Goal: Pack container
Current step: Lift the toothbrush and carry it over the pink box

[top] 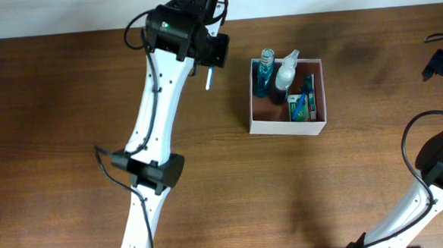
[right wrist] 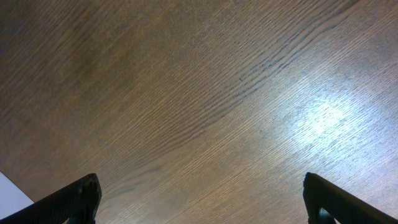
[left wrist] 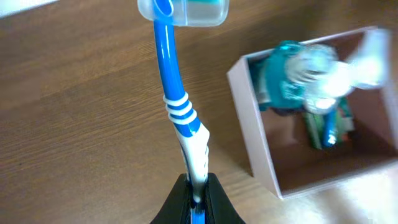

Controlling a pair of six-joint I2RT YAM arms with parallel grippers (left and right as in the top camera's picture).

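Observation:
The container [top: 288,125] is a square white-walled box with a dusty pink interior, right of centre on the table. It holds a blue bottle [top: 264,75], a clear spray bottle [top: 286,73] and small tubes [top: 304,104]. My left gripper [left wrist: 198,198] is shut on a blue and white toothbrush [left wrist: 177,106] with a clear head cap, held above the table left of the container [left wrist: 249,130]. In the overhead view the toothbrush [top: 210,77] hangs below the left gripper [top: 214,54]. My right gripper [right wrist: 202,199] is open and empty over bare wood.
The table is dark wood [top: 69,109]. The right arm [top: 436,166] stands at the right edge, with a black object [top: 440,65] at the far right. A white wall runs along the table's far edge.

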